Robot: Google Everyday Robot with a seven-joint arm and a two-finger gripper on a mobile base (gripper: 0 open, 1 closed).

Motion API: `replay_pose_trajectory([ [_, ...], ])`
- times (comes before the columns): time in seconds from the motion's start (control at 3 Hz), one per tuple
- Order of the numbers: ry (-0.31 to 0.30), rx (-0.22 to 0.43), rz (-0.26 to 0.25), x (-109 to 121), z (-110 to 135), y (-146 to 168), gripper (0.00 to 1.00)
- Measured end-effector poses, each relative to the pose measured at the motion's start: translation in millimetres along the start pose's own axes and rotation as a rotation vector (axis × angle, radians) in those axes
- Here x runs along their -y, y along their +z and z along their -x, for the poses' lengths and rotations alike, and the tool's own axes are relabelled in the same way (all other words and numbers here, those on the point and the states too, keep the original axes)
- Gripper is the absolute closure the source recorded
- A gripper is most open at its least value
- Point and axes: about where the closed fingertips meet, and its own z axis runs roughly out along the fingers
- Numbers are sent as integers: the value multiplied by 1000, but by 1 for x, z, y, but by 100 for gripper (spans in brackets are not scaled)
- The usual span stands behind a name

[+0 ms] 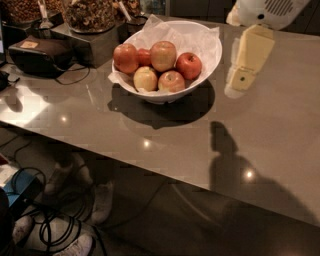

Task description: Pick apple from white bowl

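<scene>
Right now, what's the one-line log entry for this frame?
phase: pre-grasp | gripper: above table, at view right of white bowl, apart | apple: in bowl among other apples, untouched | grasp: not yet

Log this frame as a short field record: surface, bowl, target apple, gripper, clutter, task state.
surface: grey table
bowl: white bowl, paper-lined, on the table, six apples visible inside
target: apple, the largest, yellow-green with red blush, top of the pile
gripper: gripper over the table, on the picture's right of the bowl, apart from it
clutter: black case and snack jar at the table's far left
task state: apple not yet picked
</scene>
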Motion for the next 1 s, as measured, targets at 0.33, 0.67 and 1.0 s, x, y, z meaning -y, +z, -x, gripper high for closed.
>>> replay_pose_trajectory([
  [0.33,-5,17,-22,5,7,0,0],
  [0.67,13,42,-2,27,29,12,0],
  [1.0,23,79,7,58,66,19,0],
])
